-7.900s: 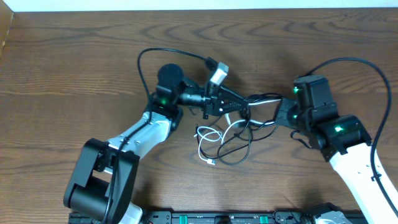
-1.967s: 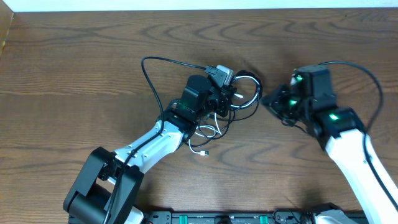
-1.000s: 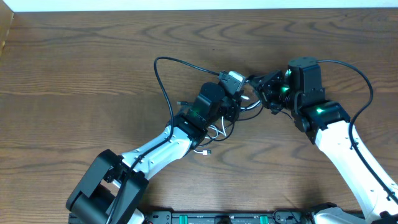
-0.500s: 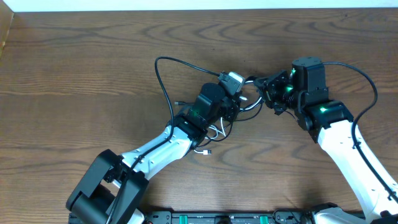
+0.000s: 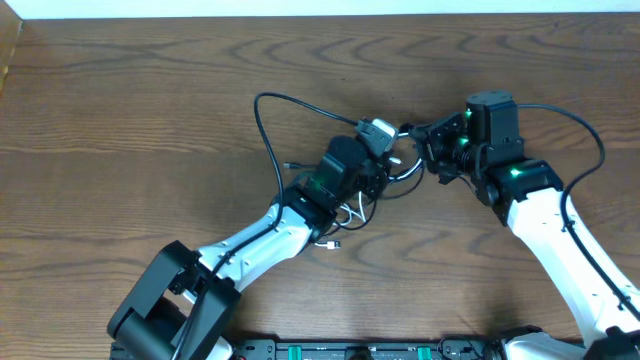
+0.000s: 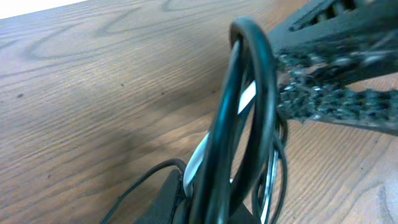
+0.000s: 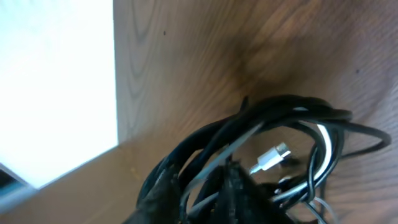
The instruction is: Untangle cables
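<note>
The cables [image 5: 400, 168], black cords looped with a white one, hang bunched between my two grippers at the table's middle. My left gripper [image 5: 378, 172] comes in from the lower left and is shut on the bundle's left side. In the left wrist view black loops [image 6: 249, 74] rise straight out of the shut left gripper [image 6: 217, 208]. My right gripper [image 5: 420, 150] meets the bundle from the right. In the right wrist view black and white strands [image 7: 292, 109] run between the closed-in fingers of the right gripper [image 7: 202, 186]. A white plug [image 7: 272, 158] dangles beside them. A loose white end [image 5: 330, 243] lies on the wood.
The left arm's own thick black wire [image 5: 265, 120] arcs over the table behind it, and the right arm's wire [image 5: 585, 125] loops at the right. The brown wooden table [image 5: 120, 120] ends at a white strip [image 5: 320, 8] along the far edge.
The right gripper's fingers have drawn in on the strands. The left arm has moved down and slightly right with the bundle, and the two grippers stay close together.
</note>
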`<state>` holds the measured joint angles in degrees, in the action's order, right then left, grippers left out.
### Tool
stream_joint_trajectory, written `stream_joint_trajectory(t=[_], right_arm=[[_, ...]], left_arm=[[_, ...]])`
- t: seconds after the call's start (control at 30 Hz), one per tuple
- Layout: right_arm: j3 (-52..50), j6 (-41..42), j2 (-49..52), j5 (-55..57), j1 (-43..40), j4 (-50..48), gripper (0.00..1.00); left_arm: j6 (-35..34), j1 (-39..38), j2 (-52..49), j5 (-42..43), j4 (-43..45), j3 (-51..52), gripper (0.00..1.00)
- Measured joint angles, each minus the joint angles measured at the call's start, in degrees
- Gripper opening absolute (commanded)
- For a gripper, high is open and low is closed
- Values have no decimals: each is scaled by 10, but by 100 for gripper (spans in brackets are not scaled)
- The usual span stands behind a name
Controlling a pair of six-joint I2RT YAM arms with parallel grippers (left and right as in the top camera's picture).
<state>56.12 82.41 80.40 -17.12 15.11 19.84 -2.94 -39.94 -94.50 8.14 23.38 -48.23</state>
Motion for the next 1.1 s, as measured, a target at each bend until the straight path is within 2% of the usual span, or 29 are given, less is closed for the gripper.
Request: stream_joint_trajectory(t=[0.27,0.4,0.57,0.83,1.0,1.1], right_arm=[[0,12,3,0,0,-3,7],[0,11,3,0,0,-2,20],[0,12,5,2,0,-1,20],[0,14,6,10,0,-4,7],[0,13,9,11,0,-5,1],[0,15,20,15,3,-8,1]], left_arm=[[0,-3,0,-4,-3,0,8],[0,-3,0,-5,-2,0,8],[0,-7,0,-9,-1,0,8],[0,-16,0,-10,-1,0,8],[0,-18,0,-10,-2,0,8],[0,-22,0,-10,-3,0,8]])
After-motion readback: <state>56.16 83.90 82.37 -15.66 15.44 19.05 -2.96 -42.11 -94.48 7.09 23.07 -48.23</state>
